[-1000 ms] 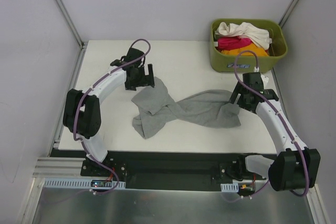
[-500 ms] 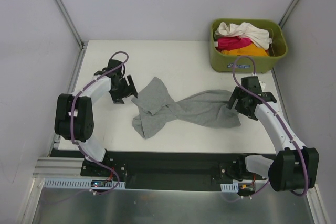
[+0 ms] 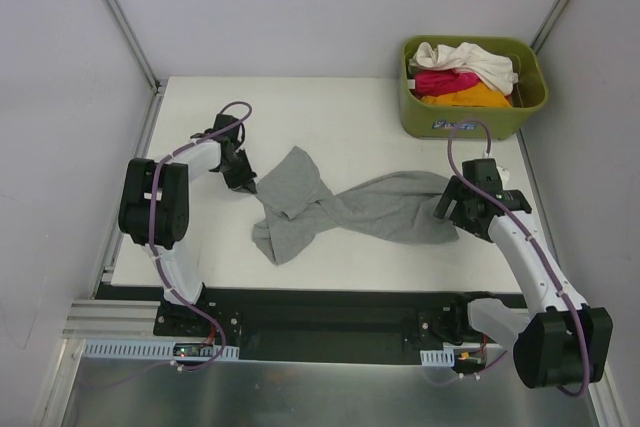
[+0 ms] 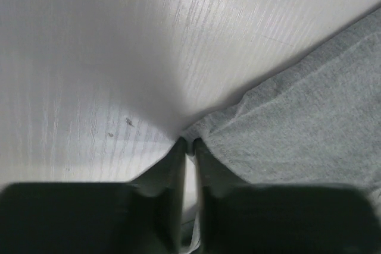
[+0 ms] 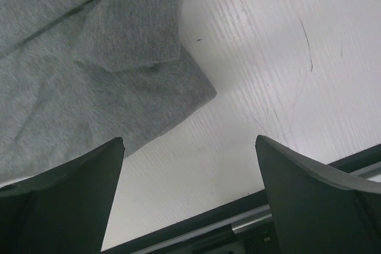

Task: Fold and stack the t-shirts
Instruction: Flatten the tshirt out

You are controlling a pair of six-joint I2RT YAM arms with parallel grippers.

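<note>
A mid-grey t-shirt lies crumpled across the middle of the white table. Its upper-left corner is at my left gripper. In the left wrist view the jaws stand almost together, pinching the corner of the grey cloth low on the table. My right gripper hovers wide open at the shirt's right edge. In the right wrist view the grey cloth lies ahead and left of the gripper, with bare table between its fingers. Cream, magenta and orange t-shirts sit in the bin.
The olive-green bin stands at the table's back right corner. The table's dark front edge shows just below my right gripper. White walls enclose the table at left, back and right.
My left arm swung left and down from the shirt's top to its left corner, and its jaws went from open to nearly together on the cloth. The right gripper drifted slightly nearer, still open.
</note>
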